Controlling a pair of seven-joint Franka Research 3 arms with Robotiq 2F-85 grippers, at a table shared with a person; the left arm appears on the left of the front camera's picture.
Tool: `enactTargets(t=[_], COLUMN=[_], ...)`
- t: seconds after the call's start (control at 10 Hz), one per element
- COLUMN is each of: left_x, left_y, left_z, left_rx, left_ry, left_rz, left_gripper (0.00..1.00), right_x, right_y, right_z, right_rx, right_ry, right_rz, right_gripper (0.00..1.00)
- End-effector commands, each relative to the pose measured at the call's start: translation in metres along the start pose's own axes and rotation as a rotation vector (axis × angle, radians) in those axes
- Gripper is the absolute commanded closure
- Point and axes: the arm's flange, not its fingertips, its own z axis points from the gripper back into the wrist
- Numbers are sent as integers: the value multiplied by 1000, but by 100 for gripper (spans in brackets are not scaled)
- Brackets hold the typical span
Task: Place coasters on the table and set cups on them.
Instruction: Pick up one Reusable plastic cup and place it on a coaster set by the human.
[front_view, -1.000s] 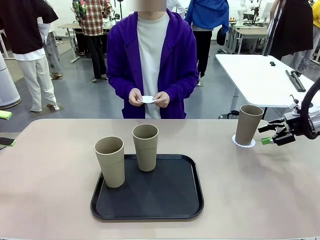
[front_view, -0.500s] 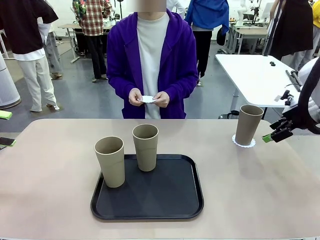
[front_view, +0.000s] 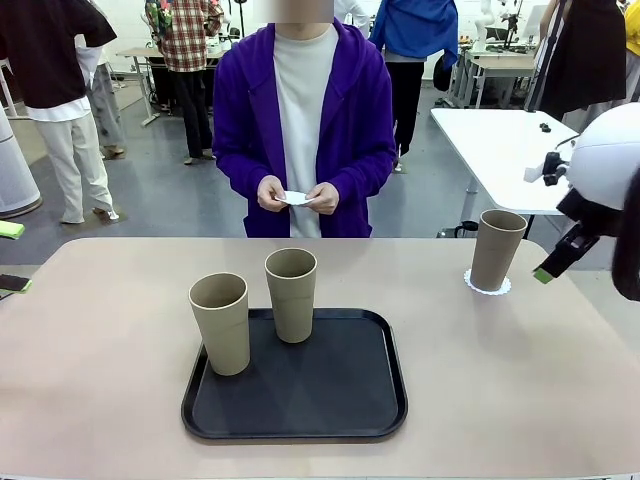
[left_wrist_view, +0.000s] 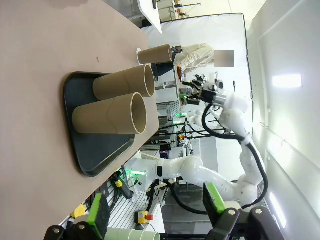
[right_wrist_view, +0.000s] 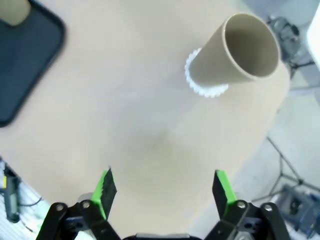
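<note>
Tray (front_view: 335, 395): black, a rounded rectangle with a low raised rim; lies flat on the near middle of the table (front_view: 100, 380); holds two cups upright in its far-left part.
Left cup (front_view: 220, 322): tall tapered tan tumbler, matte, without a handle, wider at the rim; stands near the tray's left edge; its mouth shows bare tan wall inside.
Right cup (front_view: 291, 293): same shape and finish; stands just beside the left cup, farther from the robot, at the tray's far rim; the two stand apart.
Third cup (front_view: 497, 249): same tan tumbler; stands upright on the table's far right, well apart from the tray; the right wrist view looks into its open mouth (right_wrist_view: 250, 45) and shows plain tan wall.
Coaster (front_view: 487, 288): round white paper with a scalloped lacy edge; lies flat under the third cup, its rim showing around the base.
Held coaster (front_view: 296, 198): small white piece between the person's hands (front_view: 325, 197) at the far side; its edge is too small to make out.
Table: broad beige matte top with rounded corners.
Right gripper (right_wrist_view: 164, 189): black fingers with green pads, spread wide, gripping nothing; hangs above the table to the right of the third cup, clear of it.
Left gripper (left_wrist_view: 154, 195): fingers spread wide, gripping nothing; well apart from the tray.
</note>
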Motion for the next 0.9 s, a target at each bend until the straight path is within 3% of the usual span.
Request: enactTargets(t=[0.0, 0.3, 0.4, 0.8], left_x=[-1, -1, -1, -1], left_y=[-1, -1, -1, -1], left_z=[1, 1, 1, 1], left_rx=[-14, -14, -14, -14], left_ry=[-4, -4, -4, -4], left_rz=[-16, -16, -16, -16], left_gripper=[0, 0, 0, 0], right_x=[5, 12, 4, 4], right_y=[26, 19, 33, 33], right_z=[37, 55, 53, 53], right_rx=[21, 65, 5, 5], right_ry=[49, 110, 67, 67], right_rz=[-8, -26, -9, -9], right_gripper=[0, 0, 0, 0])
